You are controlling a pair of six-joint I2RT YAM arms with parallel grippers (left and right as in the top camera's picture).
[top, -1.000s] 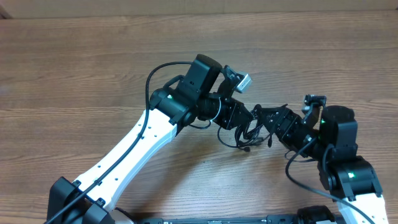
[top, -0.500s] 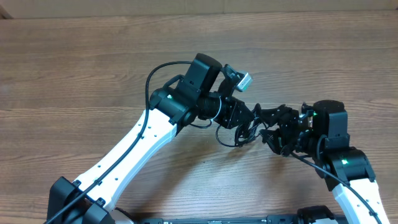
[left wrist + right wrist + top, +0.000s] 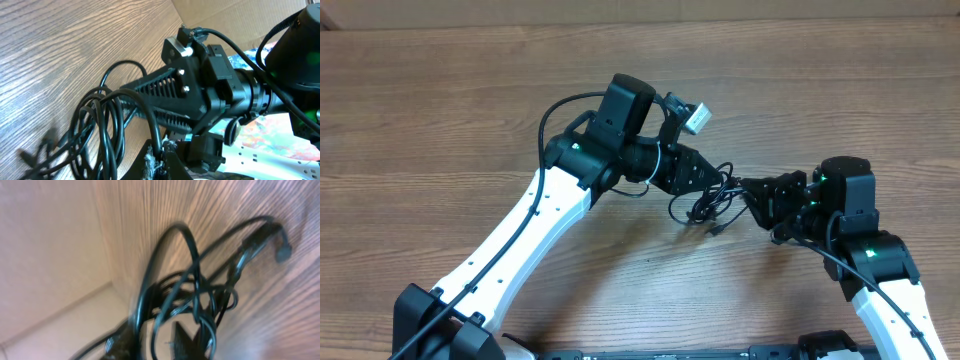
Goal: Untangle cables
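White links [image 3: 510, 240], black joint housings [image 3: 620, 125] with green lights [image 3: 867, 251], and a black ribbed right pincer [image 3: 125, 97] with silver screws [image 3: 186, 50].

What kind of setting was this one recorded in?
Probably a robotics lab or test bench. Two white-and-black robot arms work at a wood-grain table, with a small tangle of black cables between them and what looks like cardboard along the far edge.
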